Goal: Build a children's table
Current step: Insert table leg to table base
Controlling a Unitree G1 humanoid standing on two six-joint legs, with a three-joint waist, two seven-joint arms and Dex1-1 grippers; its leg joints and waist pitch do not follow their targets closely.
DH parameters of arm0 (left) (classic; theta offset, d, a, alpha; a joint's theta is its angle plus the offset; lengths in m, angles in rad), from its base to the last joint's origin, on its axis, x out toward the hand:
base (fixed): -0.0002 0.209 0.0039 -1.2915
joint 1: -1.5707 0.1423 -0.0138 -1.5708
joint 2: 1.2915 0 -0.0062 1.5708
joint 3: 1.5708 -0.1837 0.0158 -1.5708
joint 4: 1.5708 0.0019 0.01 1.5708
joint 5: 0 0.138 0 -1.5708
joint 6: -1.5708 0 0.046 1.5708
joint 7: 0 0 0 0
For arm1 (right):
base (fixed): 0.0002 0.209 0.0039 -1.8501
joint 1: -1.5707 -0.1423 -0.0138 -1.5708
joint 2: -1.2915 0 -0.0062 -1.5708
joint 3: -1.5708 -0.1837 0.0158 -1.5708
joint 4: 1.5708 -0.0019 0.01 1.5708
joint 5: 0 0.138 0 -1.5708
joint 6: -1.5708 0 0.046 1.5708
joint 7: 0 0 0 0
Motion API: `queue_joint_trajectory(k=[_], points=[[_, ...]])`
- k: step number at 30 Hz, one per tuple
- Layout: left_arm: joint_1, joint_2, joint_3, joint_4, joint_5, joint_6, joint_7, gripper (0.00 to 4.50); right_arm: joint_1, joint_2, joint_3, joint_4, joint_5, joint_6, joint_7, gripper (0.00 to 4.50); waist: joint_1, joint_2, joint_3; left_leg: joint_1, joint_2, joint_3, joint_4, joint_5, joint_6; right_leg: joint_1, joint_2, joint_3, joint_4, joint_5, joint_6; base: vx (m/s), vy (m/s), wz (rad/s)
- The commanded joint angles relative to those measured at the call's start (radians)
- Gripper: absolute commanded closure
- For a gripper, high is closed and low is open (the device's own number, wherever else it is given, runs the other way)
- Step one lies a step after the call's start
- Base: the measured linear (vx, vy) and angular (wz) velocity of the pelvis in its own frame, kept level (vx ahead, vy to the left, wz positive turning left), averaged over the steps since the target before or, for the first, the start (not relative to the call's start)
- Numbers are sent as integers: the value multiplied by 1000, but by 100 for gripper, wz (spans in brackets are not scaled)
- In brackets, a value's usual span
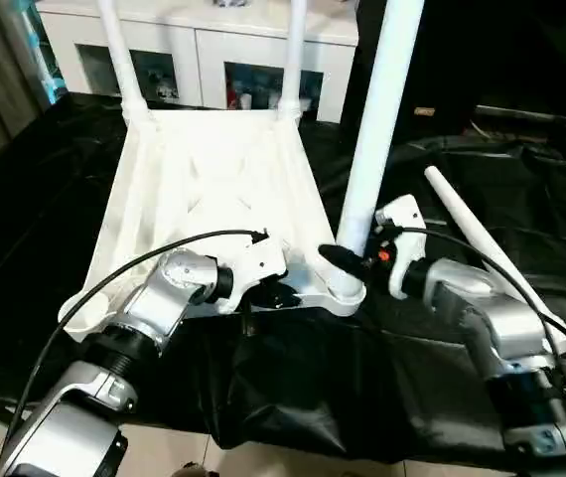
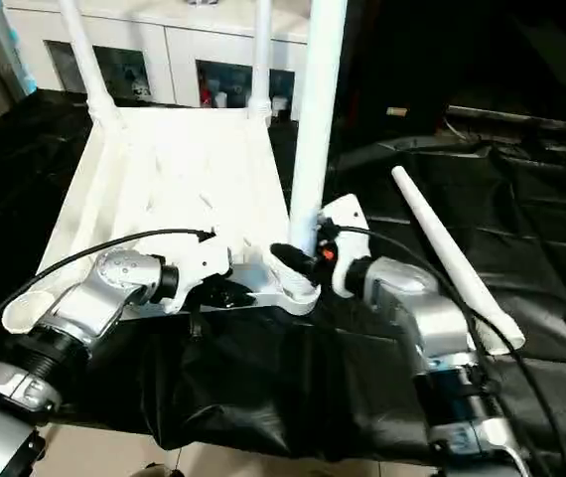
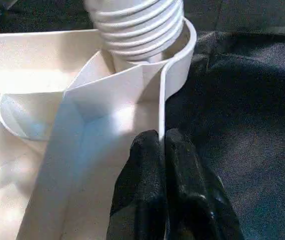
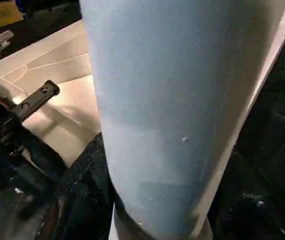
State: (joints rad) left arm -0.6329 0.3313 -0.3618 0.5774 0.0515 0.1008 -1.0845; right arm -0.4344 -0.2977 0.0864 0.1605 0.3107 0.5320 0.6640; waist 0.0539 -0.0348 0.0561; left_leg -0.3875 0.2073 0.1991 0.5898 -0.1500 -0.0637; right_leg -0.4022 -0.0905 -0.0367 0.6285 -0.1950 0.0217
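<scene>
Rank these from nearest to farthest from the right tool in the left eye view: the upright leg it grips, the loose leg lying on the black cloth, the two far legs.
From the right tool:
1. Upright leg, inside its grip at the near corner socket.
2. Loose leg, lying to its right on the black cloth.
3. Two far legs, at the tabletop's far corners; the right one is nearer.

You are looking at a white tabletop (image 1: 213, 189) with a ribbed white underside, its upright legs (image 1: 382, 109) and the loose leg (image 1: 482, 248) equally white. The table (image 1: 45, 199) beneath wears a glossy black drape. Your left tool (image 3: 165, 150) and right tool (image 1: 343, 260) have black fingers on white housings, with silver forearms (image 1: 154, 308); a small orange-red spot (image 1: 383, 255) marks the right one. The cabinet (image 1: 213, 50) behind is white.
</scene>
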Motion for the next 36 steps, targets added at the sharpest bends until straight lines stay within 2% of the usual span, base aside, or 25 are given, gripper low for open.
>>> queue_joint_trajectory(k=[1, 2, 5, 14, 20, 22, 28, 29, 31, 33, 34, 36], points=[[-5, 17, 22, 26, -3, 2, 8, 450, 13, -11, -3, -4, 5, 28, 8, 257, 10, 2, -68, 23, 18, -13, -70, -281, -20, 38, -40, 29, -82, -202, -206, 0, 0, 0], [-8, 16, 23, 31, -3, -1, 7, 450, 13, -14, -7, -11, 9, 34, 10, 257, 9, 6, -69, 24, 18, -14, -71, -286, -23, 37, -41, 29, -82, -207, -206, 0, 0, 0], [-16, 14, 23, 41, -3, -8, 5, 450, 8, -15, -15, -12, 15, 43, 9, 257, 9, 2, -69, 23, 17, -13, -70, -291, -26, 37, -40, 30, -83, -205, -206, 0, 0, 0], [-26, 15, 18, 53, 2, -22, -1, 450, -13, -6, -3, 26, 2, 39, 8, 257, 10, 5, -67, 25, 19, -16, -73, -316, -36, 34, -43, 29, -87, -249, -197, 0, 0, 0], [-27, 21, 14, 58, 4, -31, -11, 450, -27, 25, -65, 93, 46, 38, -6, 257, 9, 7, -67, 26, 19, -15, -73, -319, -36, 33, -42, 29, -86, -223, -210, 0, 0, 0], [-29, 21, 14, 60, 5, -33, -12, 450, -19, 30, -86, 107, 62, 37, -9, 257, 10, 13, -68, 27, 19, -17, -74, -331, -39, 34, -43, 29, -86, -229, -215, 0, 0, 0], [-38, 22, 13, 71, 9, -38, -10, 450, 20, 47, -129, 124, 98, 26, -3, 257, 12, 9, -68, 26, 18, -15, -74, -326, -36, 34, -42, 28, -86, -220, -216, 0, 0, 0], [-40, 21, 13, 74, 10, -39, -9, 450, 27, 51, -135, 127, 104, 23, -1, 257, 13, 23, -67, 28, 18, -17, -75, -331, -40, 34, -43, 29, -86, -221, -218, 0, 0, 0], [-49, 19, 15, 84, 12, -44, -4, 450, 48, 63, -147, 136, 114, 5, 4, 257, 12, 18, -66, 29, 18, -17, -76, -357, -45, 32, -43, 28, -90, -240, -217, 0, 0, 0], [-53, 18, 15, 89, 14, -48, 0, 450, 66, 71, -148, 143, 114, -18, 6, 257, 15, 18, -66, 29, 19, -18, -77, -362, -46, 31, -45, 28, -91, -251, -214, 0, 0, 0], [-56, 17, 15, 93, 16, -50, 3, 450, 77, 77, -147, 149, 111, -33, 7, 257, 16, 30, -66, 29, 19, -20, -78, -366, -49, 32, -45, 28, -89, -247, -216, 0, 0, 0], [-59, 16, 17, 97, 16, -50, 7, 450, 88, 83, -148, 154, 109, -49, 7, 257, 13, 23, -65, 28, 18, -19, -78, -376, -49, 33, -43, 27, -91, -248, -216, 0, 0, 0]])
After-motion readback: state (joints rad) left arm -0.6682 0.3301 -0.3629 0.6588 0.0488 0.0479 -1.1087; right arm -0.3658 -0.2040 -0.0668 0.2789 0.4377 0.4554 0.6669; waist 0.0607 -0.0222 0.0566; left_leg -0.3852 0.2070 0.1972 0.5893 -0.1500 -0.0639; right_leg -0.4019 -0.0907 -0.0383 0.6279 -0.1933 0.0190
